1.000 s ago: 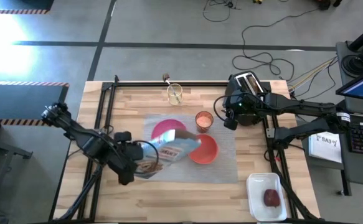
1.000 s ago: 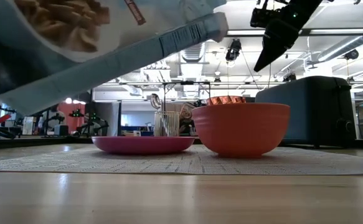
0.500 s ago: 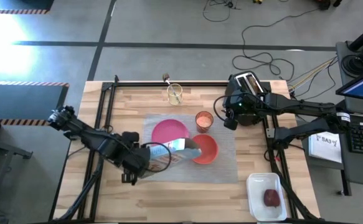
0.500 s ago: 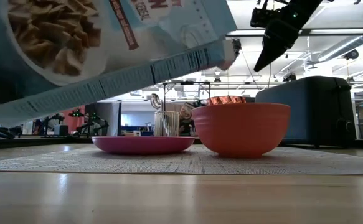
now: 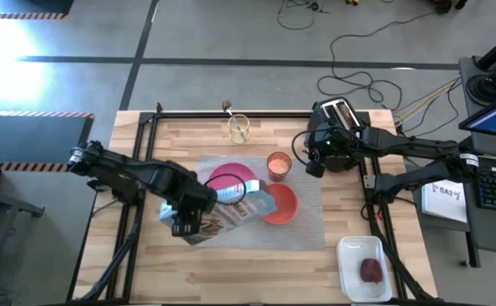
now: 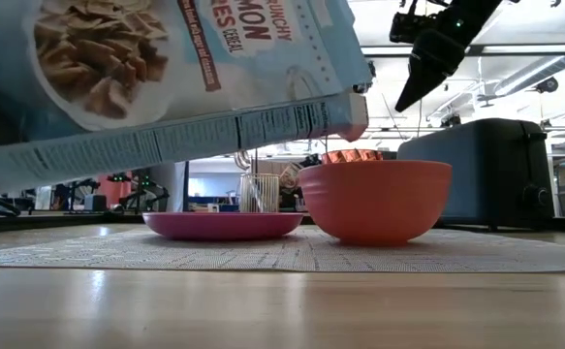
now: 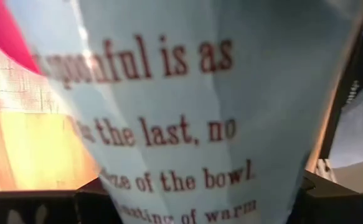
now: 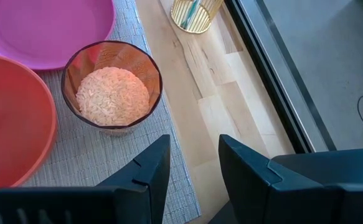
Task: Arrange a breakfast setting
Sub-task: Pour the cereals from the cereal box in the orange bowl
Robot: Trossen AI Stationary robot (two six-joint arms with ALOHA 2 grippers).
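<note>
My left gripper [image 5: 190,223] is shut on a light-blue cereal box [image 5: 235,208], held above the grey woven placemat [image 5: 309,231]; the box's far end hangs by the left rim of the red-orange bowl [image 5: 280,204]. The pink plate [image 5: 229,177] and the orange-tinted cup [image 5: 278,164] stand on the mat. A metal spoon [image 6: 242,157] stands in a gold wire cup behind the mat. The dark-red fruit [image 5: 370,269] lies in the white tray. My right gripper [image 8: 193,162] is open and empty, above the mat's far right, beside the cup [image 8: 113,84]. No toast shows. My left gripper pinches the cereal box between its two fingers [image 7: 88,202], near the box's left end [image 5: 203,223], one finger on each side. The box is lifted clear of the mat, lying slanted with its printed face [image 6: 166,78] toward the near edge and its right end higher.
The black toaster [image 5: 341,115] stands at the far right, behind my right arm. The white tray [image 5: 350,255] sits at the near right corner. Bare wood lies along the near edge and left of the mat.
My left gripper has gone a little toward the table's right and far edge with the cereal box. The box has rolled, showing more of its printed face toward the near edge, and its slant has lessened. My right gripper has kept still.
</note>
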